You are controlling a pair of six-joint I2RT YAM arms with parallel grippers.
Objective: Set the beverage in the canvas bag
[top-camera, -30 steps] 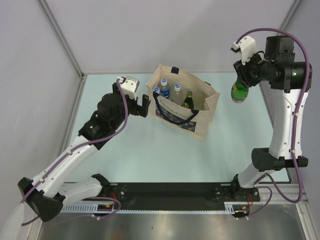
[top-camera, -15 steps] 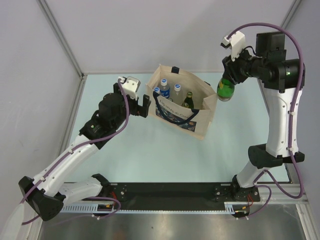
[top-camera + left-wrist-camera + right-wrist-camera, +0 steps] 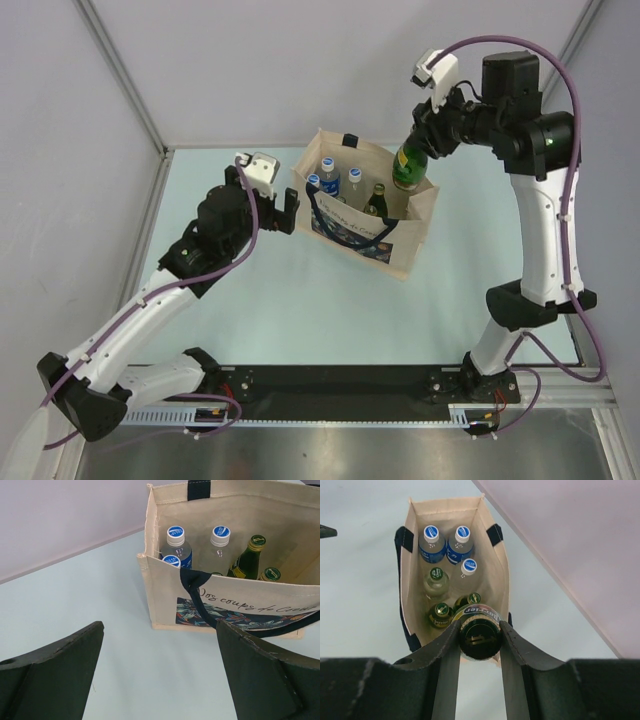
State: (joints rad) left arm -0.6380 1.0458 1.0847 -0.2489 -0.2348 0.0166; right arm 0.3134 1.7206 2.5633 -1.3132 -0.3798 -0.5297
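Note:
The beige canvas bag (image 3: 400, 245) with navy handles stands open mid-table; it also shows in the left wrist view (image 3: 165, 590) and the right wrist view (image 3: 495, 570). Inside are three blue-capped water bottles (image 3: 431, 545) and several green bottles (image 3: 440, 614). My right gripper (image 3: 425, 130) is shut on a green glass bottle (image 3: 407, 167), seen from its cap end in the right wrist view (image 3: 479, 637), and holds it in the air over the bag's right end. My left gripper (image 3: 262, 205) is open and empty just left of the bag.
Grey walls stand at the left, right and back of the pale blue table (image 3: 300, 310). A black rail (image 3: 340, 385) with the arm bases runs along the near edge.
My right arm has carried the green bottle leftward, from right of the bag to above its right end. The left arm has not moved.

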